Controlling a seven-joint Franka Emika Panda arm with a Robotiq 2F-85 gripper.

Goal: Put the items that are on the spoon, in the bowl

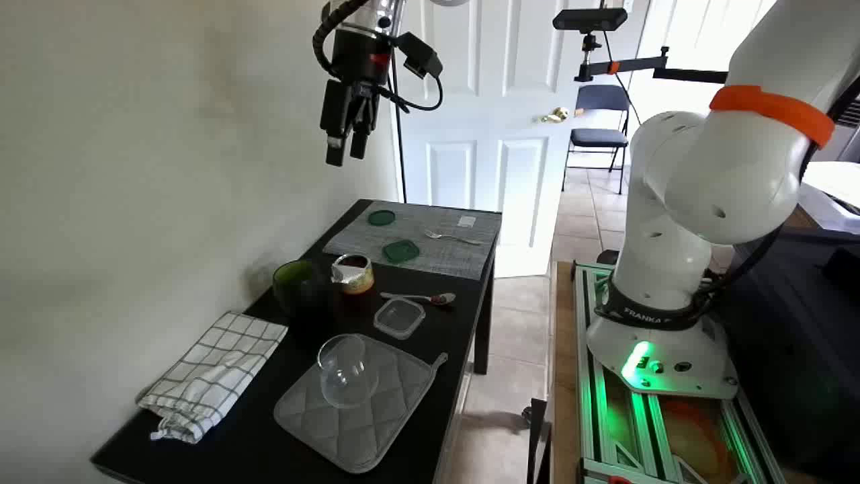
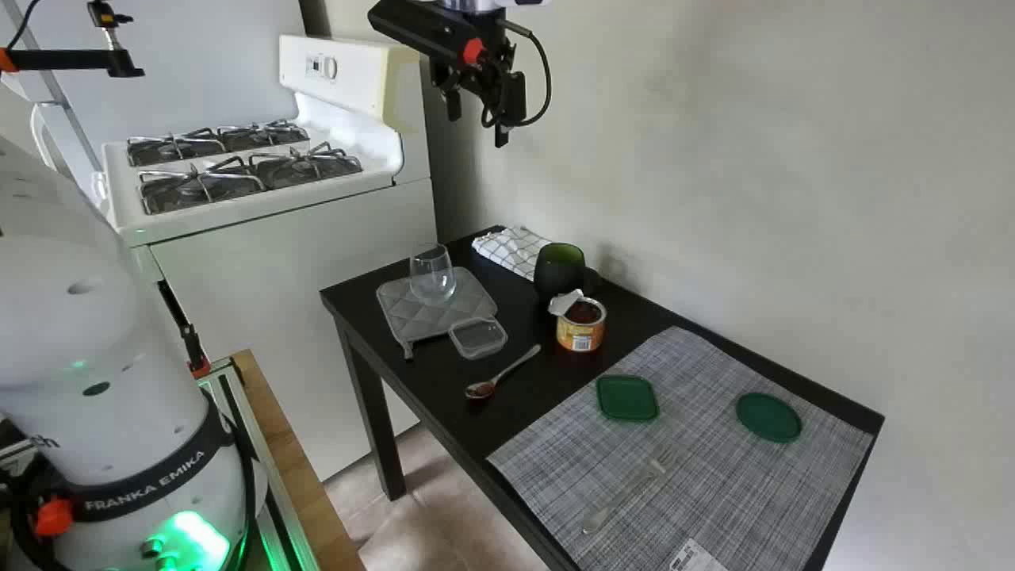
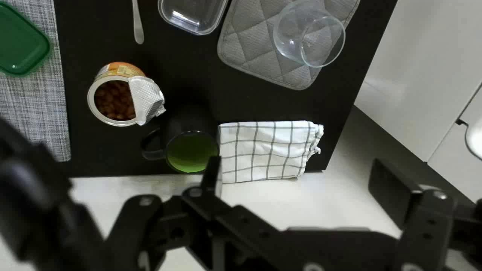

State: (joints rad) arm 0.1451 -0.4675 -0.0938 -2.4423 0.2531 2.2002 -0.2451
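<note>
One spoon (image 3: 137, 23) is lying on the black table (image 2: 531, 388), between the one clear container (image 2: 479, 339) and the one grey placemat (image 2: 714, 476), and its scoop end is loaded with some reddish-brown bits (image 2: 480, 389), too small for me to count. Rest of the headcount: one opened can (image 2: 579, 333) with its foil lid (image 3: 147, 98) folded partly back and brown bean-like bits inside, one dark green mug (image 2: 559, 276), one clear glass (image 2: 433, 277) standing on one quilted pot holder (image 1: 396, 390), one checked towel (image 3: 265, 150), plus two green lids (image 2: 627, 398) (one round, one squarish), one fork (image 2: 626, 491) and one white tag (image 2: 696, 557) on the placemat. Past the table in an exterior view there's one stove (image 2: 333, 246) with four burners (image 2: 198, 186). Only text I can actually read is FRANKA EMIKA on the black band (image 2: 147, 492) round the arm's base; the can has a barcode patch and the tag has print, but both are way too tiny to make out. The gripper (image 1: 347, 152) is up high, well above the tabletop, fingers (image 3: 391, 194) spread really wide with just air between them.
</note>
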